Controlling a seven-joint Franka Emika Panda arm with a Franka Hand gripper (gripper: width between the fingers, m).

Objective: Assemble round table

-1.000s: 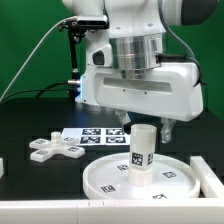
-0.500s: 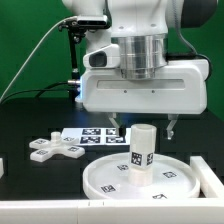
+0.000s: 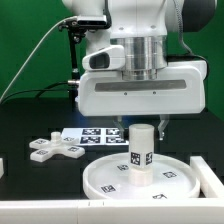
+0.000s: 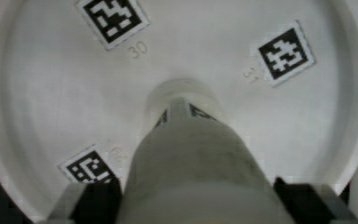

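Note:
The white round disc (image 3: 100,181) lies flat at the front of the table, with tags on its face. The short cylinder leg (image 3: 141,150) stands upright at its centre, a tag on its side. My gripper (image 3: 141,126) is straight above the leg, with one finger on each side of the leg's top. In the wrist view the dark fingers (image 4: 94,203) are at both flanks of the leg (image 4: 194,150), with the disc (image 4: 34,100) below. The gripper (image 4: 197,205) is closing on the leg. The cross-shaped foot (image 3: 52,150) lies loose at the exterior view's left.
The marker board (image 3: 100,135) lies flat behind the disc. A white ledge runs along the front edge (image 3: 40,205). A white block (image 3: 212,170) stands at the exterior view's right of the disc. A black stand with cables (image 3: 72,60) rises at the back.
The hand has turned back to square over the leg. Its fingers, spread wide half a second ago, are closing in on the leg's top.

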